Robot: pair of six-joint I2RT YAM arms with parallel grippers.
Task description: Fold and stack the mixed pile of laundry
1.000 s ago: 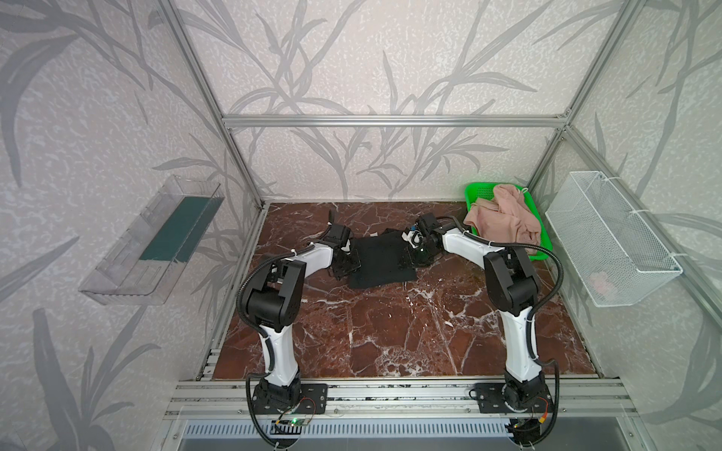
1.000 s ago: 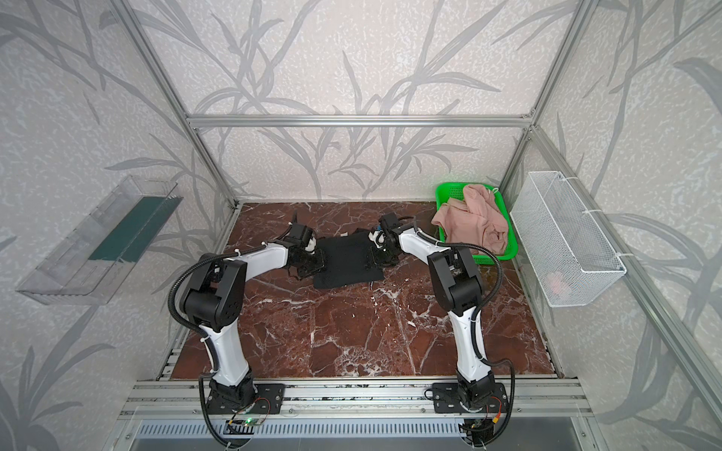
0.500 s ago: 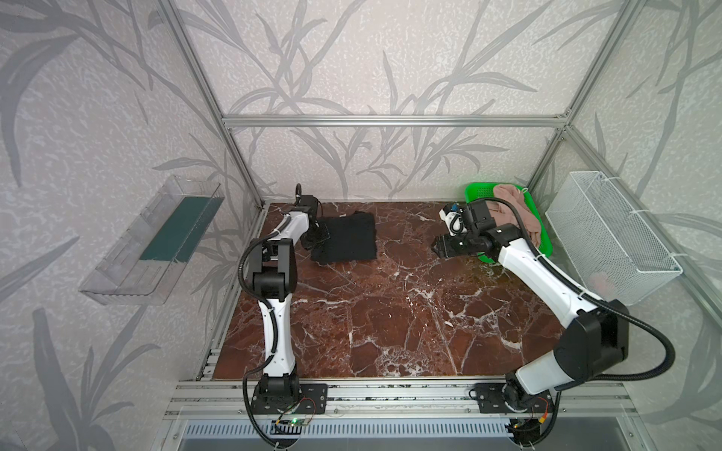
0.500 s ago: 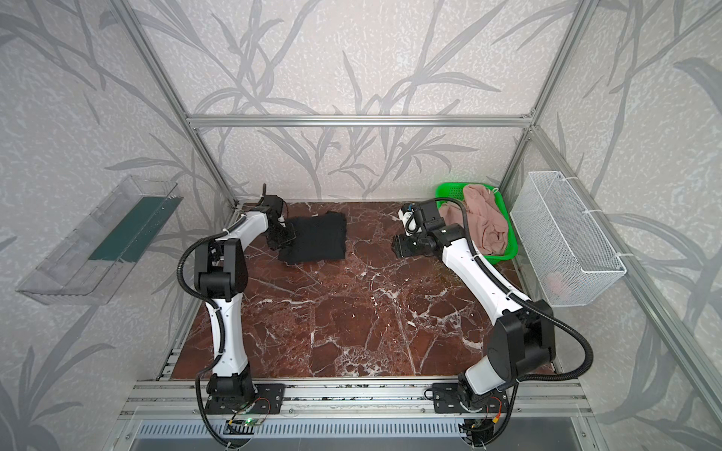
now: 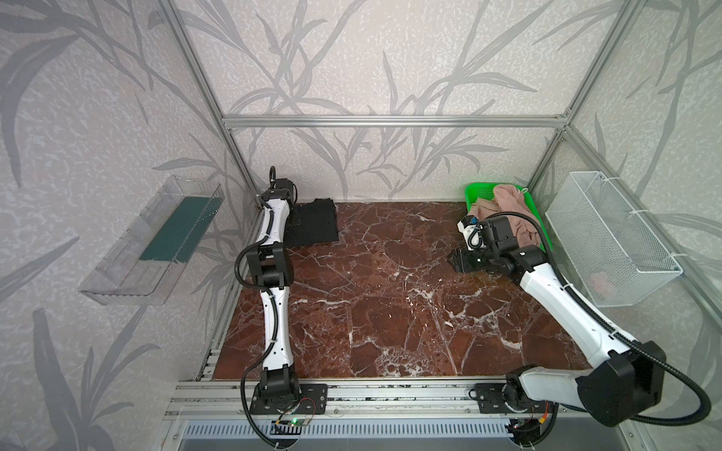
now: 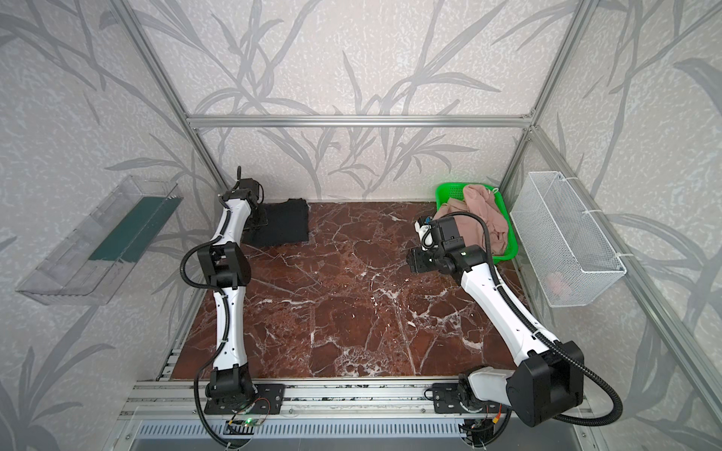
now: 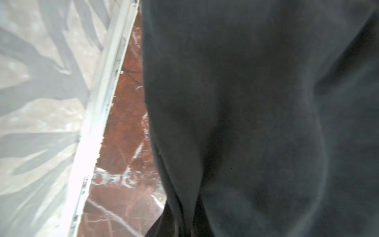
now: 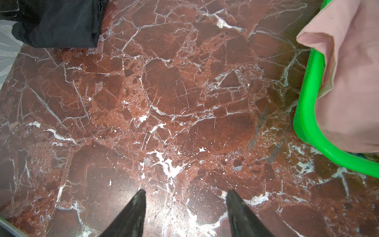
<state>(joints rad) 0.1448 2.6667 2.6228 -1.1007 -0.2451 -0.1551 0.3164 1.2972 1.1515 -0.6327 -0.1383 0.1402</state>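
Observation:
The black T-shirt [image 5: 317, 224] [image 6: 288, 228] lies folded flat in the back left corner of the marble table. My left gripper [image 5: 293, 223] [image 6: 261, 220] is at its left edge, shut on a pinched fold of the black cloth [image 7: 246, 102], which fills the left wrist view. My right gripper [image 5: 451, 259] [image 6: 408, 262] [image 8: 185, 194] hovers open over bare marble beside the green basket, with nothing between its fingers. The dusty-pink shorts [image 5: 508, 213] [image 6: 482, 216] [image 8: 348, 82] are heaped in that basket and spill over its rim. The right wrist view shows the T-shirt [image 8: 61, 22] far off.
The bright green basket [image 5: 478, 191] [image 6: 449, 193] [image 8: 307, 115] stands in the back right corner. A white wire basket [image 5: 609, 242] [image 6: 566, 238] hangs on the right wall with a small pinkish piece [image 5: 601, 281] inside. A clear shelf [image 5: 152, 242] hangs on the left wall.
A second ago both grippers were at the T-shirt in the middle back. The left gripper dragged it to the back left corner; the right let go and swung right to the green basket.

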